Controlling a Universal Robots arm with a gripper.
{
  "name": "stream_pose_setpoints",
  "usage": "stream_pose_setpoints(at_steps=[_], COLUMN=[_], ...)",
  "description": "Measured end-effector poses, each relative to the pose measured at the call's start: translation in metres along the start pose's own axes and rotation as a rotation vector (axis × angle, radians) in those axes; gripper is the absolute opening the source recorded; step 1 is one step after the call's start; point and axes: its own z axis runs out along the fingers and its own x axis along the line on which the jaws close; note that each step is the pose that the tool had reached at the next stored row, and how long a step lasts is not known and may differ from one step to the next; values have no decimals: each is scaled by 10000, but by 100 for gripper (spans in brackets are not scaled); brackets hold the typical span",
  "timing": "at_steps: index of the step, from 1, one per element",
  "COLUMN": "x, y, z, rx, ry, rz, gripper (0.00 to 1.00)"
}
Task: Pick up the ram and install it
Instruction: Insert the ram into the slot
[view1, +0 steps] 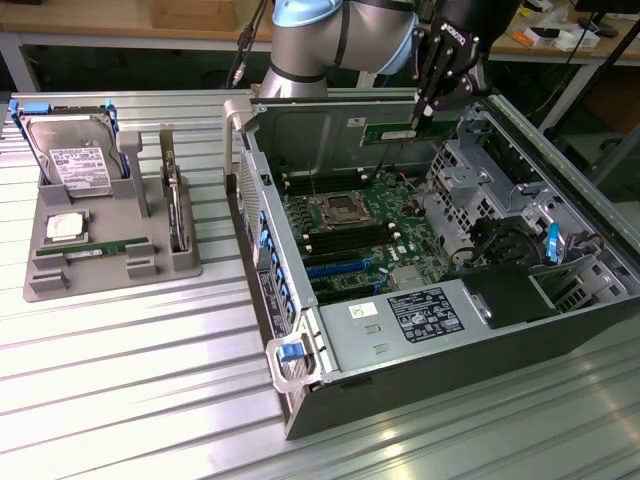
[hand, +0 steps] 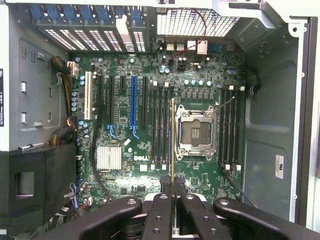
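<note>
My gripper (view1: 421, 115) is shut on the ram (view1: 392, 131), a thin green circuit-board stick, and holds it above the open computer case (view1: 300, 400) near its back wall. In the wrist view the ram (hand: 173, 145) shows edge-on as a thin line between my fingers (hand: 161, 210). It hangs over the green motherboard (hand: 125, 150), in line with the black memory slots (hand: 161, 125) next to the empty silver processor socket (hand: 196, 131). I cannot tell how far above the slots it hangs.
A grey tray (view1: 60, 285) at the exterior view's left holds a silver hard drive (view1: 75, 150), a square processor chip (view1: 65, 226) and another green stick (view1: 100, 247). The case's drive cages (view1: 480, 180), black shroud (view1: 510, 295) and cables (hand: 65, 100) surround the motherboard.
</note>
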Motion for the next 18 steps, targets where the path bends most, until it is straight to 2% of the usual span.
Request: stream_pose_setpoints(at_steps=[18], x=[2], y=[-8], z=[210], rx=[0], ry=[0], rz=[-1], gripper=[12])
